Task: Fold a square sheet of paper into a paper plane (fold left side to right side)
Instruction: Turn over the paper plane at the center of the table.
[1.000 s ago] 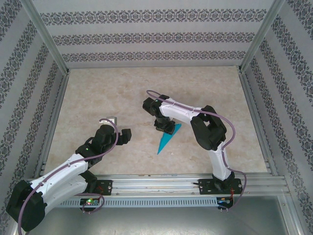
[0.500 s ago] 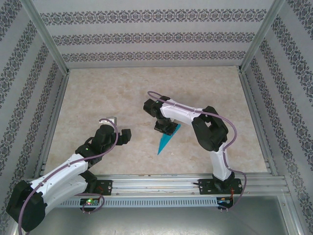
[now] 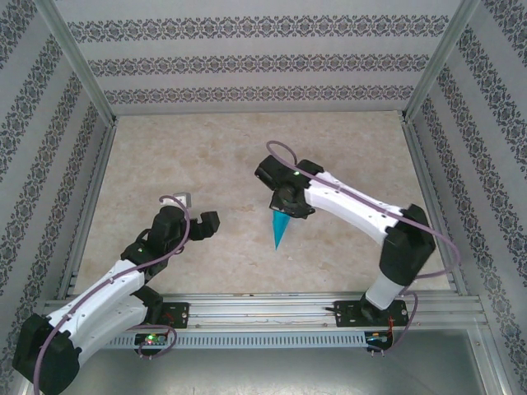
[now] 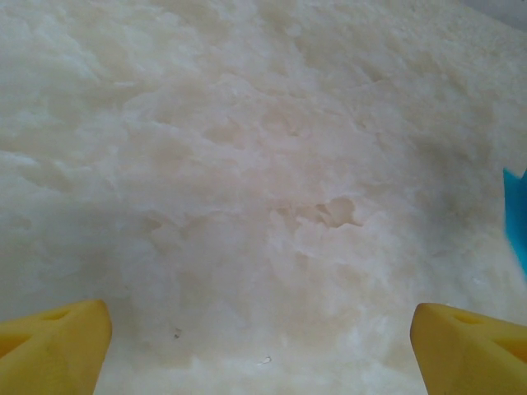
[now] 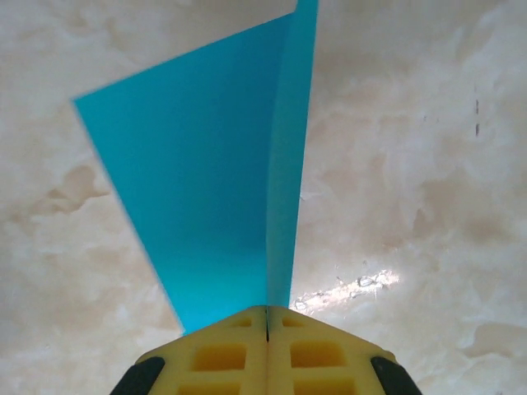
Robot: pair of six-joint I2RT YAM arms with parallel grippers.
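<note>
Teal paper plane (image 5: 214, 164), already creased into a narrow pointed dart, sits pinched between the closed jaws of the right gripper (image 5: 266, 317), while the left gripper (image 4: 263, 354) hangs well apart over the table (image 3: 165, 156), jaws wide and empty, so folding looks nearly finished.

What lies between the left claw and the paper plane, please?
Bare marbled tabletop; the top external view shows nothing resting between the left claw and the paper plane.
</note>
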